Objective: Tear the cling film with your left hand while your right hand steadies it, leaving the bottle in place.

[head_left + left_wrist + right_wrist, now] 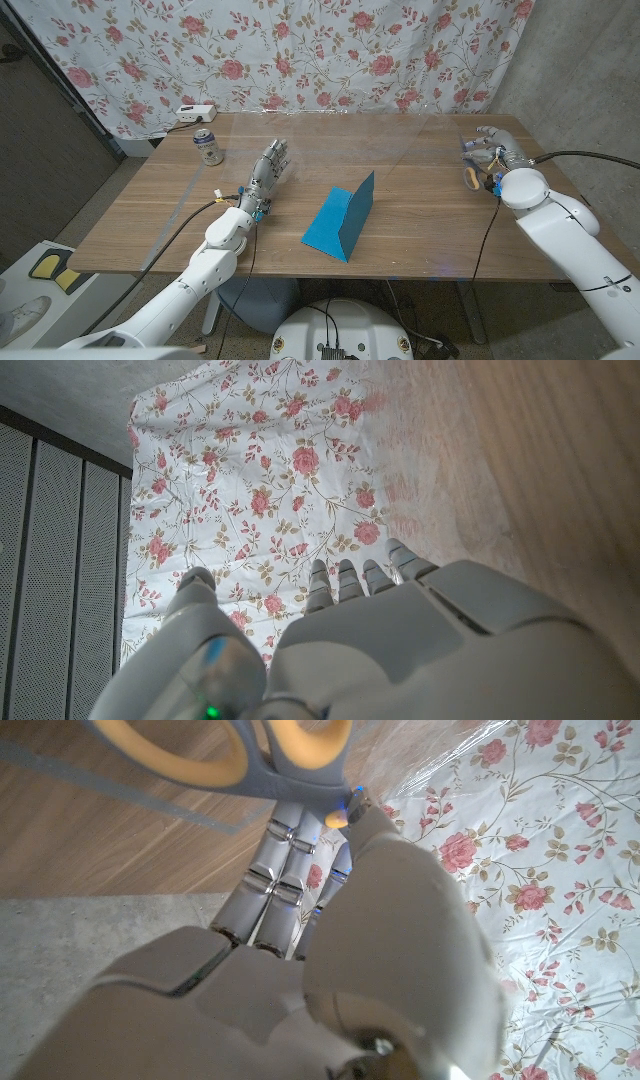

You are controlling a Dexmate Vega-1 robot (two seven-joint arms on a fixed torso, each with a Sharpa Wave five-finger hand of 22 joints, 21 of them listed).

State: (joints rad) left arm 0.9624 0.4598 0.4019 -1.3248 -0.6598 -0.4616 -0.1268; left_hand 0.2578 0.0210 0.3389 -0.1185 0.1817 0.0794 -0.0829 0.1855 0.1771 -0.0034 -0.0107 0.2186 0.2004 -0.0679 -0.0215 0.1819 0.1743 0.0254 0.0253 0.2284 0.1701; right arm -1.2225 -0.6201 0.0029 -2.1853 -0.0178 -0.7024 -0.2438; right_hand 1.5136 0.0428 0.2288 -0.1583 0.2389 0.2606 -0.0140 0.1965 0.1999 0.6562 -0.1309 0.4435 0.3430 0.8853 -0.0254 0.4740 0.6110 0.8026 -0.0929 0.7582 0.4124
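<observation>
Flowery cloth hangs behind a brown wooden table (150,210). Near the middle of the table stands a folded piece of blue card shaped like a wedge (340,222). A thin sheet of clear cling film (402,148) seems to lie across the back of the table, behind the card, but it is faint and hard to see.

The left robot hand (268,172) is above the table just left of the card. Its fingers are straight and spread, and it holds nothing. I think it waits there so it can reach the film and tear it.

The right robot hand (487,155) is far off on the right side, holding a pair of scissors with yellow and grey handles (240,755). Its fingers reach up to the handles, and it grasps them. It is well apart from the card, so it is not steadying anything yet.

A small silver and blue drink can (207,147) stands upright on the far left. It is away from both hands, so it should be safe there.
</observation>
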